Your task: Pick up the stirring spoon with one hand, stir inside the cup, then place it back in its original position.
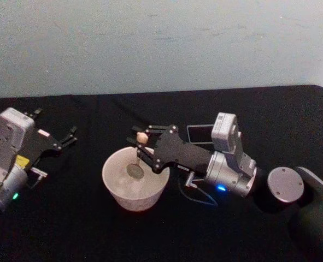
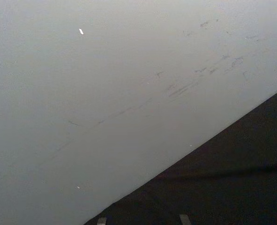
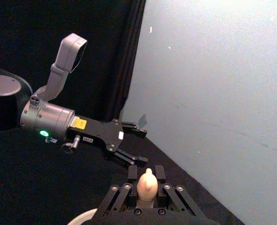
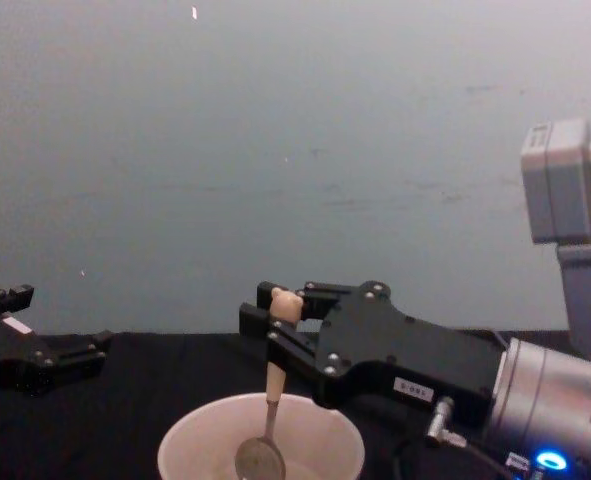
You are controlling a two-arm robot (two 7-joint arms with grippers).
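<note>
Right gripper (image 1: pixel 142 143): centre of the head view, reaching in from the right over the cup's rim, its fingers pinching the spoon's handle just under the knob.
Stirring spoon (image 4: pixel 271 392): lower centre of the chest view, nearly upright with the beige animal-head knob on top. Its shiny round bowl hangs low inside the cup; whether it touches the bottom cannot be told.
Cup (image 1: pixel 134 199): cream-white, wide and thick-rimmed, just below centre in the head view, standing on the cloth.
Left gripper (image 1: pixel 54 126): left edge of the head view, well apart from the cup, fingers spread and holding nothing.
Writing: a small white label (image 4: pixel 412 388) on the right gripper's black plate carries dark characters too small to read. A yellow sticker (image 3: pixel 77 123) sits beside the left wrist, its print unreadable.
Lights: a green dot (image 1: pixel 15 195) on the left wrist, a blue dot (image 1: pixel 220 189) on the right wrist.
Holder (image 1: pixel 199 132): dark grey and square, just behind the right gripper.
Surface: a table (image 1: pixel 68 229) under black cloth.
Room: a pale grey-blue wall (image 1: pixel 161 43) with faint scuffs across the upper part.
</note>
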